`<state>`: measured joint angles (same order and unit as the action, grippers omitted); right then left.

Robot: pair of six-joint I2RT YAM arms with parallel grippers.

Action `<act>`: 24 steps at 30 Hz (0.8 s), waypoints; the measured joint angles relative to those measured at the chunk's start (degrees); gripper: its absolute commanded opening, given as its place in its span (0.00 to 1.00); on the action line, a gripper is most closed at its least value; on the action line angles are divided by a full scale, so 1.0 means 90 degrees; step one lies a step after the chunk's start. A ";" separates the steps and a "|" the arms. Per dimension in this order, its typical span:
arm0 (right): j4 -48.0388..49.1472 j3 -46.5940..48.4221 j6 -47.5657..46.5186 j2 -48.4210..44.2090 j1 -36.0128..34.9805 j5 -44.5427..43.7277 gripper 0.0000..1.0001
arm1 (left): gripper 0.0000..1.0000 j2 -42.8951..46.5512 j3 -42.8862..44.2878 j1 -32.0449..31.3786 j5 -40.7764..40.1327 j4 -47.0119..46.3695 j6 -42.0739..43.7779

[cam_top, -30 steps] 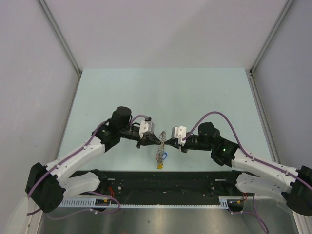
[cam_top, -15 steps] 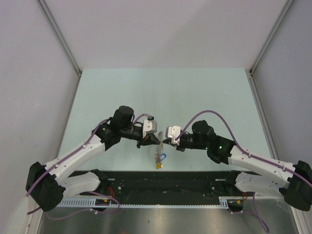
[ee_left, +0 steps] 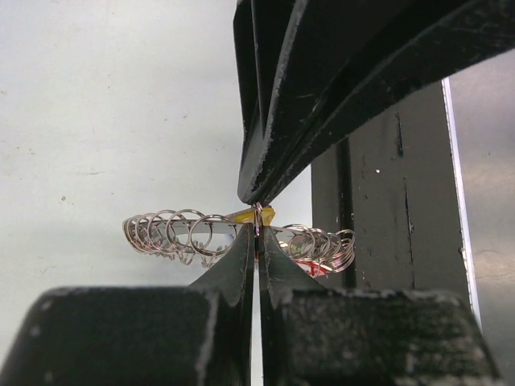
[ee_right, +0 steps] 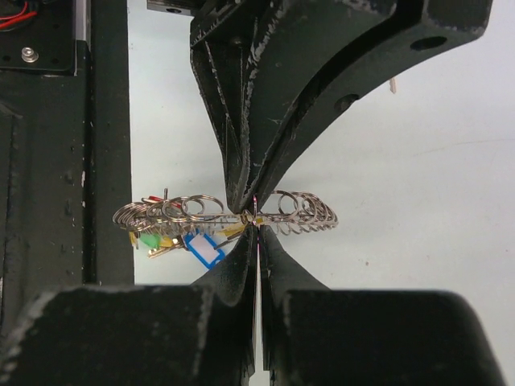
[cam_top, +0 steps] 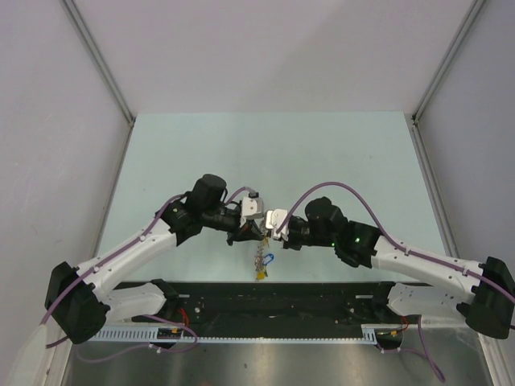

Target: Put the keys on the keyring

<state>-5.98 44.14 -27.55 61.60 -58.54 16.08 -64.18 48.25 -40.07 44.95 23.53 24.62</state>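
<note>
Metal keyring (cam_top: 260,256) edge-on, off tabletop (cam_top: 265,153); both jaws clenched tip-to-tip on keyring rim, opposite sides. Blue tag (ee_right: 203,248), yellow tag (cam_top: 262,274) dangle below keyring. Can't tell threading progress. Advice: hold rim steady, small wrist rotation, no pull-apart.

A pale mint-green tabletop (cam_top: 265,153) is filling the middle of the top view. Plain grey-white walls are closing it in: a back wall (cam_top: 273,48) is running across the top of the frame, a left wall (cam_top: 48,161) and a right wall (cam_top: 483,177) are leaning in at the sides. One slim metal post (cam_top: 98,60) is slanting down from the upper left, a second post (cam_top: 448,60) from the upper right. A black base strip (cam_top: 322,293) is lying along the table's lower edge, a white slotted cable duct (cam_top: 273,338) is running below it, and a brushed steel surface (cam_top: 273,366) is taking the bottom. Soft, even light is falling, casting faint shadows.
</note>
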 measured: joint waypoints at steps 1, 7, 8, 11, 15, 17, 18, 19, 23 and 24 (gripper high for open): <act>-0.0044 0.0027 -0.0015 0.0000 -0.0041 -0.0068 0.00 | 0.00 0.0005 0.0000 -0.0005 -0.0019 0.0002 -0.0032; -0.0233 0.0119 -0.0053 -0.0015 -0.0255 -0.0423 0.00 | 0.00 0.0056 0.0027 -0.0024 -0.0199 0.0002 -0.0192; -0.0267 0.0131 -0.0061 -0.0024 -0.0301 -0.0486 0.00 | 0.00 0.0056 0.0036 -0.0024 -0.0219 0.0000 -0.0233; -0.0313 0.0148 -0.0066 -0.0075 -0.0415 -0.0695 0.00 | 0.00 0.0070 0.0080 -0.0049 -0.0291 0.0000 -0.0325; -0.0372 0.0158 -0.0068 -0.0175 -0.0578 -0.0979 0.00 | 0.00 0.0095 0.0131 -0.0075 -0.0313 -0.0002 -0.0435; -0.0391 0.0160 -0.0068 -0.0204 -0.0634 -0.1081 0.00 | 0.00 0.0102 0.0146 -0.0083 -0.0313 -0.0007 -0.0486; -0.0393 0.0160 -0.0068 -0.0214 -0.0656 -0.1134 0.00 | 0.00 0.0109 0.0146 -0.0083 -0.0316 -0.0019 -0.0527; -0.0393 0.0163 -0.0068 -0.0216 -0.0680 -0.1183 0.00 | 0.00 0.0124 0.0146 -0.0083 -0.0328 -0.0027 -0.0576; -0.0352 0.0187 -0.0063 -0.0226 -0.0736 -0.1316 0.00 | 0.00 0.0248 0.0143 -0.0061 -0.0410 -0.0075 -0.0743; -0.0330 0.0187 -0.0061 -0.0238 -0.0741 -0.1353 0.00 | 0.00 0.0304 0.0141 -0.0036 -0.0432 -0.0126 -0.0804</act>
<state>-8.95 45.82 -28.10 59.46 -65.21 3.90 -61.45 49.52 -40.40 41.06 22.39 17.39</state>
